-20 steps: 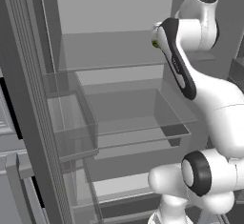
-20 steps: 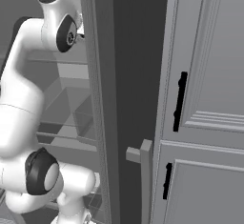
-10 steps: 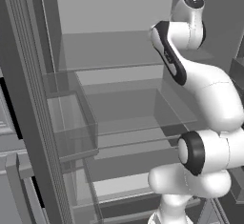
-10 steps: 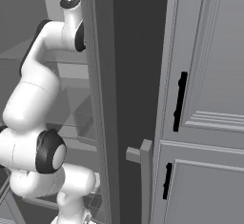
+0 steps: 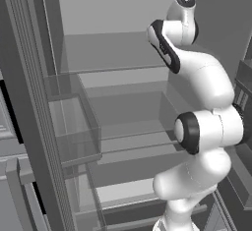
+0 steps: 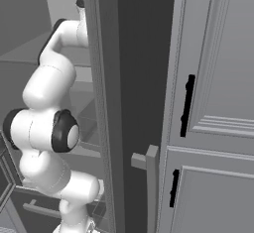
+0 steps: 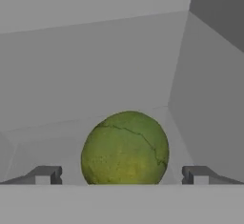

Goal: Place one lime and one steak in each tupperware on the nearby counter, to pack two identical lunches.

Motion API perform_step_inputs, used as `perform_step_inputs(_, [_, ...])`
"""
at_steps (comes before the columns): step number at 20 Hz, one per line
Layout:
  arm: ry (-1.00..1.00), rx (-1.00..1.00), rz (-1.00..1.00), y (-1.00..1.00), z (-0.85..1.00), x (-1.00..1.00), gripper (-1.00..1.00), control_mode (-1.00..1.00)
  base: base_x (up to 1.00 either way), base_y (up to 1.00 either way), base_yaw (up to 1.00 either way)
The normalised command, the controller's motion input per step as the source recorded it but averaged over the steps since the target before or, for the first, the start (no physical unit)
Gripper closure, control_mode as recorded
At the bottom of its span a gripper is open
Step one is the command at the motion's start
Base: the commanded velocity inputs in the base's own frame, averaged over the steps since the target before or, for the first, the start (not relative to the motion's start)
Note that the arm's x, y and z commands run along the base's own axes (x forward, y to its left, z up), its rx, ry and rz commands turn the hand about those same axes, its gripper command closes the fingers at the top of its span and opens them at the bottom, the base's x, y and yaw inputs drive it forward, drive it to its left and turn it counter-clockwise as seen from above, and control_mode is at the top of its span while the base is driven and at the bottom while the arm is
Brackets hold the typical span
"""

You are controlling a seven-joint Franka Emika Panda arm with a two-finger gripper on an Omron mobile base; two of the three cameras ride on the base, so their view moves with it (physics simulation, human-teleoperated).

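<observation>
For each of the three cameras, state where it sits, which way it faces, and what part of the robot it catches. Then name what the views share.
Left base view: behind the arm on its left, looking forward and down into an open fridge with glass shelves.
Right base view: behind on the right, facing the fridge door's edge and grey cabinets; the arm rises at left.
Hand view: along the gripper, finger tips apart either side of a lime.
Shared: both base views show the arm and fridge interior.
</observation>
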Motion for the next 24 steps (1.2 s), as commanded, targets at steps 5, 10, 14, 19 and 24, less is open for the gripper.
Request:
perform_step_inputs(5, [0.05,0.00,0.00,-0.04,-0.09,0.48,-1.00,-1.00,0.00,0.00,0.00])
perform_step_inputs(10, [0.07,0.00,0.00,0.00,-0.38,0.14,-1.00,-1.00,0.00,0.00,0.00])
perform_step_inputs(14, [0.04,0.00,0.00,0.00,-0.44,0.06,1.00,-1.00,0.00,0.00,0.00])
perform_step_inputs(19, [-0.01,0.00,0.00,0.00,-0.34,-0.03,1.00,-1.00,0.00,0.00,0.00])
perform_step_inputs(24, [-0.25,0.02,0.07,0.00,-0.02,-0.67,1.00,-1.00,0.00,0.00,0.00])
